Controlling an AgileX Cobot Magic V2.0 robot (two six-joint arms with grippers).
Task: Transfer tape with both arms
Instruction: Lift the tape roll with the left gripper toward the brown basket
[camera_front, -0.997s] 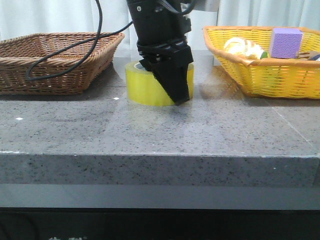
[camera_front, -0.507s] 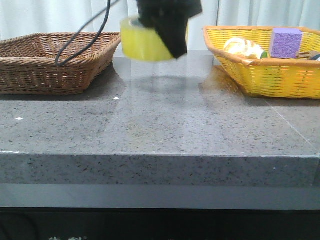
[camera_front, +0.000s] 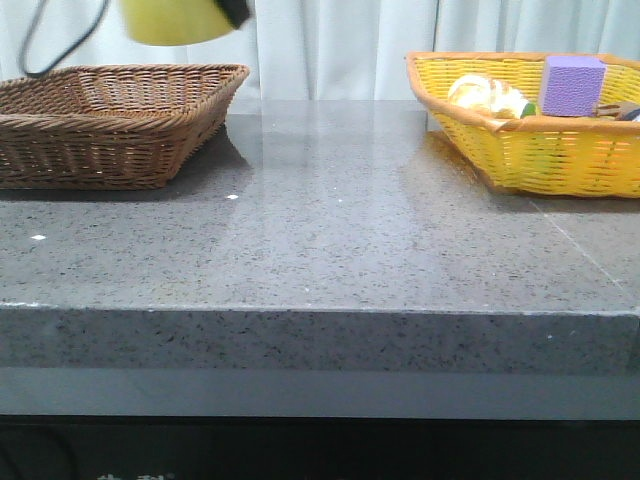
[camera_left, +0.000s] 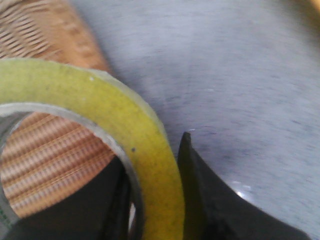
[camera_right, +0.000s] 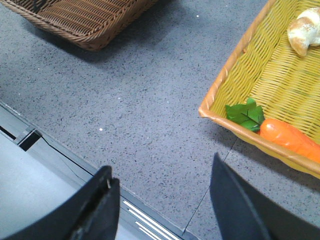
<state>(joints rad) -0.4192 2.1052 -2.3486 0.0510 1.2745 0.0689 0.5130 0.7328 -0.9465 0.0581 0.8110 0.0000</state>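
The yellow tape roll (camera_front: 175, 20) hangs at the top left of the front view, above the brown wicker basket (camera_front: 110, 115), partly cut off by the frame edge. My left gripper (camera_front: 236, 12) is shut on the tape's wall, with only a dark fingertip showing there. In the left wrist view the tape (camera_left: 115, 125) fills the near side, one finger inside the core and one finger (camera_left: 210, 200) outside, with the left gripper (camera_left: 160, 200) clamped across the wall. My right gripper (camera_right: 162, 200) is open and empty above the table's front edge, out of the front view.
A yellow wicker basket (camera_front: 530, 150) at the right holds a purple block (camera_front: 572, 85), a pale round thing (camera_front: 485, 95), a carrot (camera_right: 287, 137) and green leaves (camera_right: 245, 114). The grey stone table (camera_front: 330, 220) lies between the two baskets.
My left gripper has lifted the tape off the table and carried it up and left, from the middle to above the brown basket.
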